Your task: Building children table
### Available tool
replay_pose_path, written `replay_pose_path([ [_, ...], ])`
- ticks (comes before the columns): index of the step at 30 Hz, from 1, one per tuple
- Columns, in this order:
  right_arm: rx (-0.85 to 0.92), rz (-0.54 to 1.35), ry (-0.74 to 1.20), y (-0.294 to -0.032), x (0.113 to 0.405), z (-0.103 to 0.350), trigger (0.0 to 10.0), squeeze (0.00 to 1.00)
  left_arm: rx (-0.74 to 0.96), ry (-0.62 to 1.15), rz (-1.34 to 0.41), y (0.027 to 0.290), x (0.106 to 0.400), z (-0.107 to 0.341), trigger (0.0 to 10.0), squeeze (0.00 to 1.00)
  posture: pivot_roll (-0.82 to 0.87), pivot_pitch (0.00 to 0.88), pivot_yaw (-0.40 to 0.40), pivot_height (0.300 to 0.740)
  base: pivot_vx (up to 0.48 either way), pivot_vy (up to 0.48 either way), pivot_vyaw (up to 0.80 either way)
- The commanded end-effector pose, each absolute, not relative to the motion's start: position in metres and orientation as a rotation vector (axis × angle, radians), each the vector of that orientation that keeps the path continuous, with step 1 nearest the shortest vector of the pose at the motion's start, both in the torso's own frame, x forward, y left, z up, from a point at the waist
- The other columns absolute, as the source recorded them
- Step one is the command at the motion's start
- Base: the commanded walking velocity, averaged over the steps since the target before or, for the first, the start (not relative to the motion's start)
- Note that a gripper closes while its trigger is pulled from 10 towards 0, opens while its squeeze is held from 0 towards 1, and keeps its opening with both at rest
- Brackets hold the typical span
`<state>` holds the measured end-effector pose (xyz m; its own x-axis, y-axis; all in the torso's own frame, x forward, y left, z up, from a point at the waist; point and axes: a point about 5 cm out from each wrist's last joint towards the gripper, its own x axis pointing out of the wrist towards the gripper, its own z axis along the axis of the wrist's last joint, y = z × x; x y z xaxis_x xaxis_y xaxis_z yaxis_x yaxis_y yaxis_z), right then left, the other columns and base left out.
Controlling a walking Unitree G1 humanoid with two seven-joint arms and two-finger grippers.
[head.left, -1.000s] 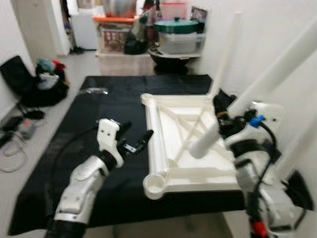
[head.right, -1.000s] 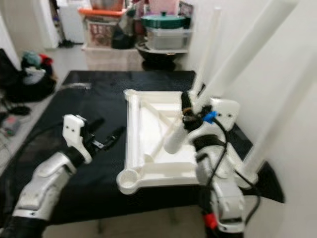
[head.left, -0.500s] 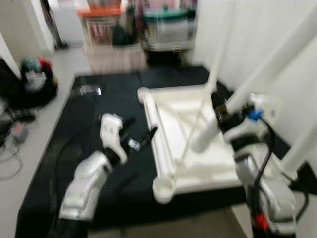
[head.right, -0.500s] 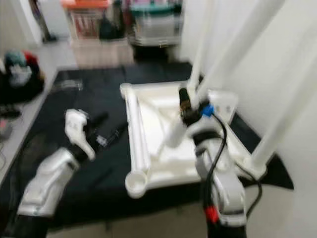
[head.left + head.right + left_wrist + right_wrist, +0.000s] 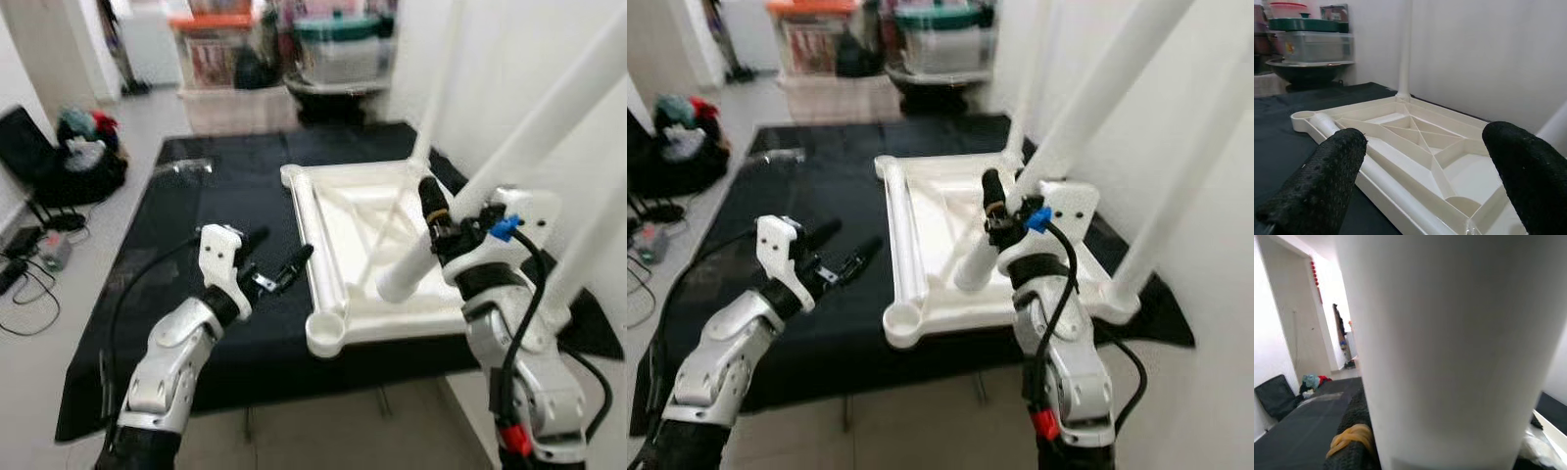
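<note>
Table leg (image 5: 460,211) is pinched in the right claw (image 5: 438,235), its free end slanted down toward the empty corner socket (image 5: 326,333) just below-left; left claw (image 5: 279,274) is spread beside the upturned tabletop (image 5: 367,245).

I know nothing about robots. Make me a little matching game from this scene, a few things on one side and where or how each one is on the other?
Things:
1. right gripper
2. left gripper
3. table top
4. empty corner socket

States:
A. upside down on the black mat
B. at the near left corner, no leg in it
C. jaws open, beside the table top's left edge
D. shut on a loose white leg

Pairs: 1-D, 2-C, 3-A, 4-B
</note>
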<state>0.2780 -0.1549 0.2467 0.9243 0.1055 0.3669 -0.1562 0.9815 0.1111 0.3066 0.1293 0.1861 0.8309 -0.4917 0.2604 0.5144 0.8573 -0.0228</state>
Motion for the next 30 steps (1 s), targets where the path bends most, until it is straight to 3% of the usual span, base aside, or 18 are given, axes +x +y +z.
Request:
replay_pose_path([
  [1, 0.131, 0.130, -0.364, -0.157, 0.278, 0.247, 10.0, 0.00, -0.093, -0.227, -0.513, 0.131, 0.307, 0.182, 10.0, 0.00, 0.02, 0.000, -0.021, 0.740, 0.000, 0.000, 0.00],
  [6, 0.059, 0.207, -0.338, -0.150, 0.275, 0.241, 10.0, 0.00, -0.024, -0.125, -0.367, 0.152, 0.315, 0.161, 10.0, 0.00, 0.02, 0.000, -0.021, 0.740, 0.000, 0.000, 0.00],
  [10, 0.037, 0.222, -0.334, -0.150, 0.274, 0.240, 10.0, 0.00, -0.042, -0.114, -0.375, 0.157, 0.312, 0.159, 10.0, 0.00, 0.03, 0.000, -0.027, 0.740, 0.000, 0.000, 0.00],
  [22, 0.077, 0.208, -0.328, -0.152, 0.278, 0.241, 10.0, 0.00, -0.054, -0.131, -0.431, 0.148, 0.307, 0.160, 10.0, 0.00, 0.03, 0.000, -0.029, 0.740, 0.000, 0.475, 0.00],
  [30, 0.078, 0.211, -0.343, -0.152, 0.277, 0.243, 10.0, 0.00, -0.039, -0.146, -0.431, 0.148, 0.307, 0.161, 10.0, 0.00, 0.02, 0.000, -0.030, 0.740, 0.000, 0.000, -0.40],
])
